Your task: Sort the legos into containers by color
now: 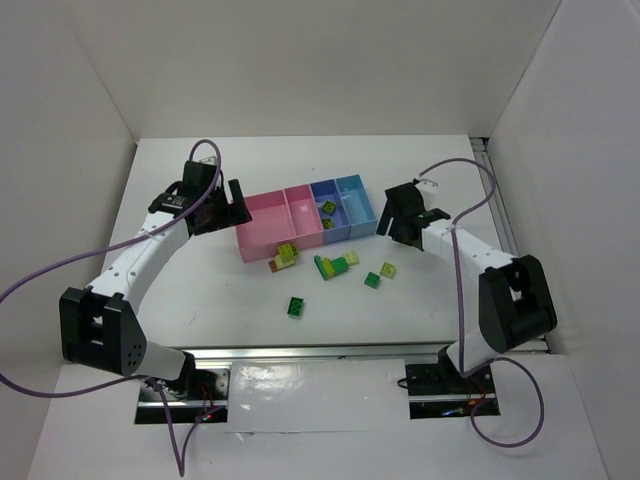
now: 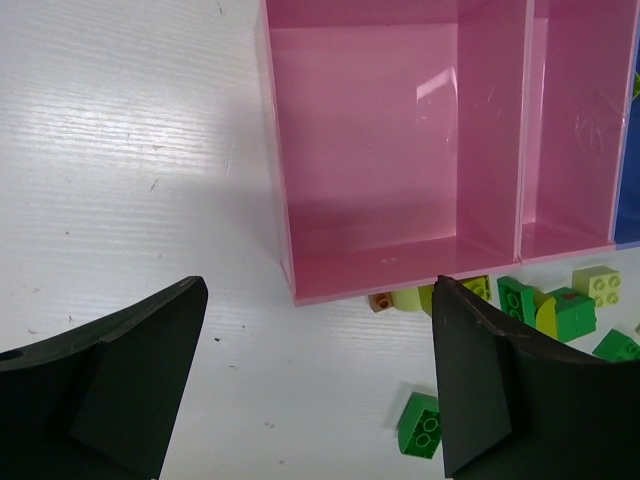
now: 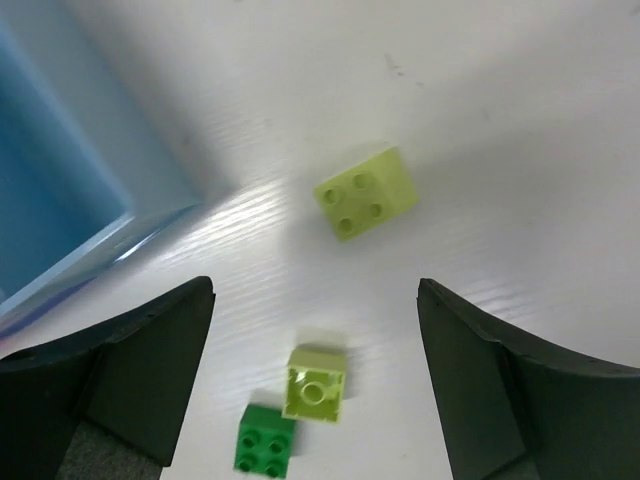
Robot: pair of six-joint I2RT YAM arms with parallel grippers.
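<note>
1. Top view: the tray (image 1: 243, 243) sits mid-bench (image 1: 200, 300), its four compartments in a row.
   - Two legos (image 1: 328, 209) lie in the periwinkle compartment (image 1: 322, 190).
   - The other compartments look bare.
   - The rest of the bricks are loose on the bench just in front of the tray, with one dark green brick (image 1: 296, 306) nearest the arms.
   - The left end effector (image 1: 238, 205) hangs beside the tray's pink end, and the right end effector (image 1: 385, 222) hangs beside its light blue end.
   - Sorting looks barely begun.

2. Left wrist view: the left end effector (image 2: 315, 400) stands wide open and holds nothing.
   - It looks down on the bare bench at the near corner of the large pink compartment (image 2: 400, 170).
   - The narrow pink compartment (image 2: 580, 130) is beyond it.
   - A cluster of green and yellow bricks touches the tray's front wall.
   - A pale yellow brick (image 2: 597, 284) lies further right.
   - This arm seems to be waiting.

3. Right wrist view: the right end effector (image 3: 315, 385) is also open and empty, above the bench next to the light blue compartment (image 3: 50, 200).
   - A lime brick (image 3: 317, 383) lies between the fingers' line, touching a dark green one (image 3: 267, 438).
   - A second lime brick (image 3: 366, 192) lies apart, further ahead.

4. Judgement: the step in hand is a fresh pick by the right arm.
   - Next it must descend and square the fingers on the further lime brick.
   - No close neighbour could be nudged or caught along with it.
</note>
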